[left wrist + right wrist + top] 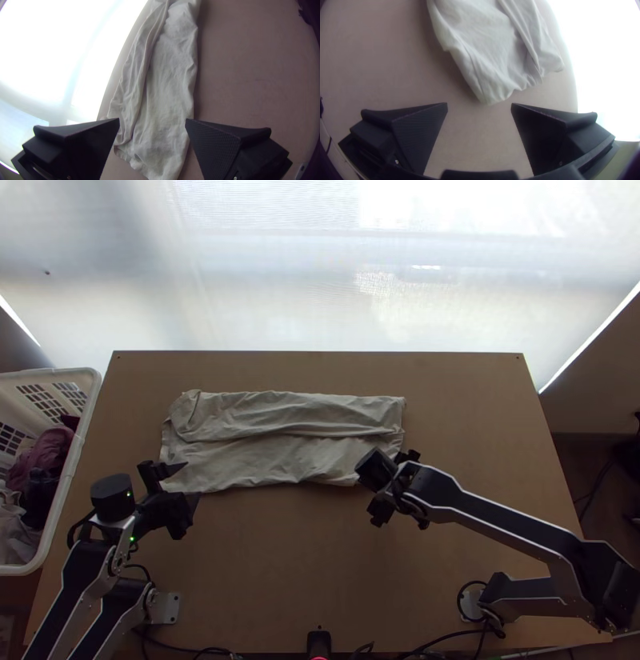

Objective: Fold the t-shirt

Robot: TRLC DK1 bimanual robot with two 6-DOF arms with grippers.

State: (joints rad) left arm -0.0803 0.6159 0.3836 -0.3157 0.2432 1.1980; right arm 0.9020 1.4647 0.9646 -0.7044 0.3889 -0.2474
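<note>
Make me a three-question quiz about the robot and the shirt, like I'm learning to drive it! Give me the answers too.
1. Is the t-shirt scrunched in a ball or laid out in a long strip?
2. True or false: the left gripper has its fingers open.
3. In the top view, the white basket is by which side of the table? A) right B) left C) far

Key: 1. long strip; 2. true; 3. B
</note>
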